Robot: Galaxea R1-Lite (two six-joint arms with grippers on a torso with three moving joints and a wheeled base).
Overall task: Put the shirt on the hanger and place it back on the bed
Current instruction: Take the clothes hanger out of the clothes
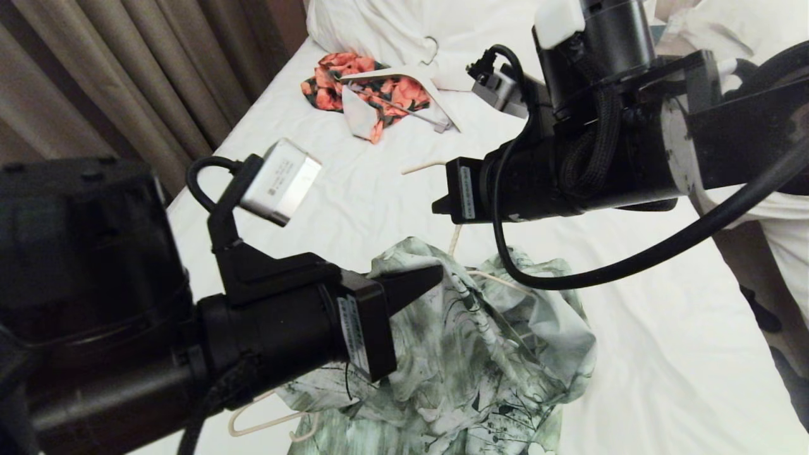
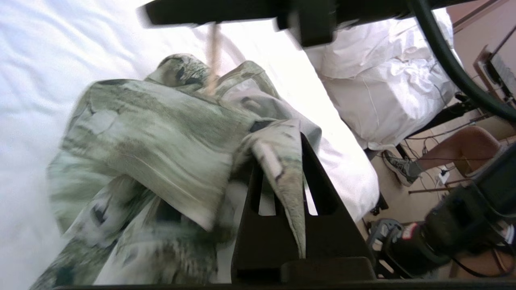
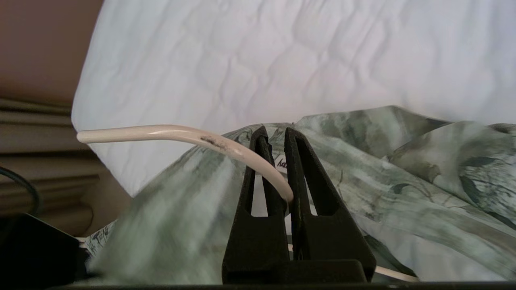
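A bed (image 1: 354, 208) covered by a smooth white sheet fills the scene. Taking the green-and-white shirt (image 1: 468, 354) as landmark: it lies crumpled on the near part of the sheet, partly lifted. A cream wire hanger (image 1: 262, 424) pokes out from under the shirt's near edge, held by the right gripper. Well beyond the shirt, toward the head of the bed, an orange floral garment (image 1: 370, 88) lies on a white hanger (image 1: 436, 72). Past that sits a white pillow (image 1: 379, 25).
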